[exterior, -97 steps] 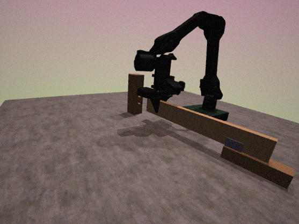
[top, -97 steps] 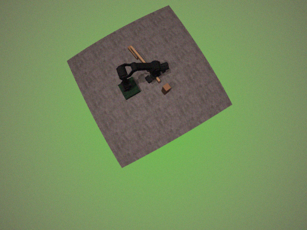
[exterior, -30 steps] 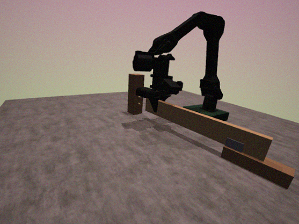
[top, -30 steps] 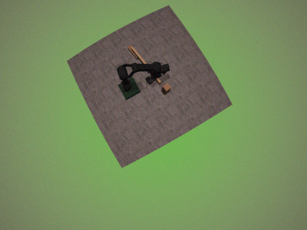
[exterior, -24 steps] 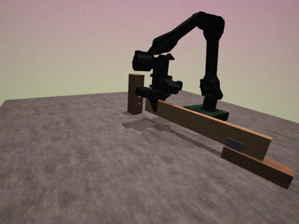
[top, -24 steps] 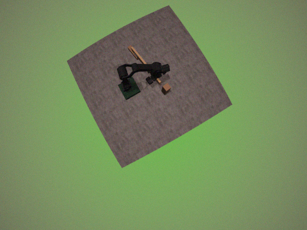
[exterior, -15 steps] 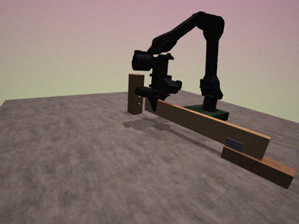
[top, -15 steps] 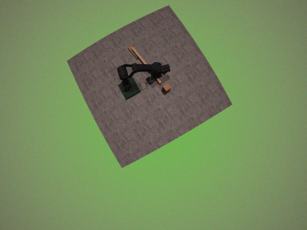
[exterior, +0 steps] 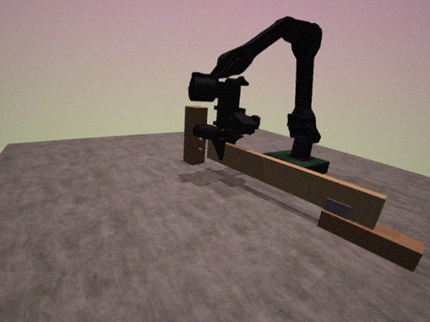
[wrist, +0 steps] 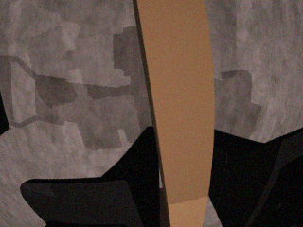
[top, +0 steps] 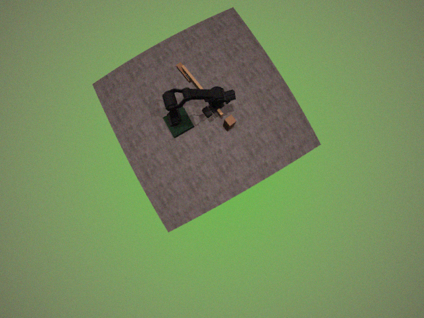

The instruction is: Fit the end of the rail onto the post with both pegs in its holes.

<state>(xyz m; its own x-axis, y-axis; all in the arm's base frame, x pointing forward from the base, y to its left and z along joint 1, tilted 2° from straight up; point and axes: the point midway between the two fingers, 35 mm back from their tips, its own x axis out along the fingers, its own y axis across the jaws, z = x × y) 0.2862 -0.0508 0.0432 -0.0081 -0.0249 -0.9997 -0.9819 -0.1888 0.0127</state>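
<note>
My gripper [exterior: 226, 148] [wrist: 168, 130] is shut on the long wooden rail [top: 193, 79] [exterior: 285, 175] [wrist: 182, 104] close to its near end. That end hangs above the table, over its shadow. The rail's far end sits at the bracket [exterior: 337, 207] on the low footboard block [top: 179, 65] [exterior: 394, 247]. The upright post [top: 230, 120] [exterior: 193, 152] stands just beyond the near end, with a small gap between them. Both pegs, upper [exterior: 201, 138] and lower [exterior: 200, 148], show outside the rail. The holes are hidden, and exact levelness is hard to tell.
The arm's green base plate [top: 183, 127] [exterior: 319, 163] stands on the grey table [top: 205, 177] [exterior: 117, 244], to one side of the rail. The arm reaches over the rail, and the wrist hangs close beside the post. Shadows of arm and rail fall on the table.
</note>
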